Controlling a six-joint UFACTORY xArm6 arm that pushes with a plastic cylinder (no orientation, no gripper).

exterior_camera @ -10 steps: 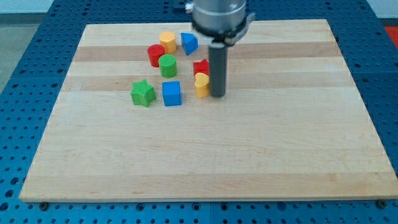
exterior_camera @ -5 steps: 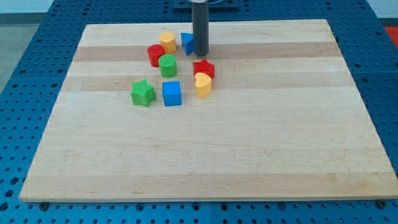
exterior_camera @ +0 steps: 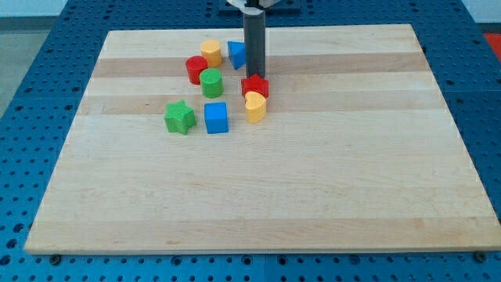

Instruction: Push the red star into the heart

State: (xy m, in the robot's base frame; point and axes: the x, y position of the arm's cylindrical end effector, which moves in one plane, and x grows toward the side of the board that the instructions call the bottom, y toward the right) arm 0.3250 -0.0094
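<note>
No brand, label or writing can be read anywhere in the view. The counter [exterior_camera: 313, 196] is a pale wooden board with lengthwise grain bands, lying on a blue perforated base [exterior_camera: 23, 94].

All the blocks are ribbed plastic, clustered in the upper left-centre of the counter. From the view's left: a green star [exterior_camera: 180, 117], just slightly apart from the rest at about 8 o'clock of the cluster. Next a red cylinder [exterior_camera: 196, 69], with a yellow block [exterior_camera: 210, 52] just beside it at 1 o'clock; its shape is hard to make out. A green cylinder [exterior_camera: 211, 82] touches the red cylinder at its 4 o'clock. A blue cube [exterior_camera: 216, 117] sits at 6 o'clock of the green cylinder, apart from it. A blue block [exterior_camera: 237, 55], angular and wedge-like, stands just right of the yellow one.

The red star [exterior_camera: 255, 85] lies right of the green cylinder, near the cluster's right edge. It is squat with no clear long axis; which way its points face is hard to tell. The yellow heart [exterior_camera: 254, 107] touches it at 6 o'clock, its lobes toward the star.

The arm has no fingers, so there is nothing open or closed to report. My tip [exterior_camera: 254, 74], the end of a straight dark rod, sits at 12 o'clock of the red star, touching or just short of its top edge, with the blue block just beside the rod at 10 o'clock.
</note>
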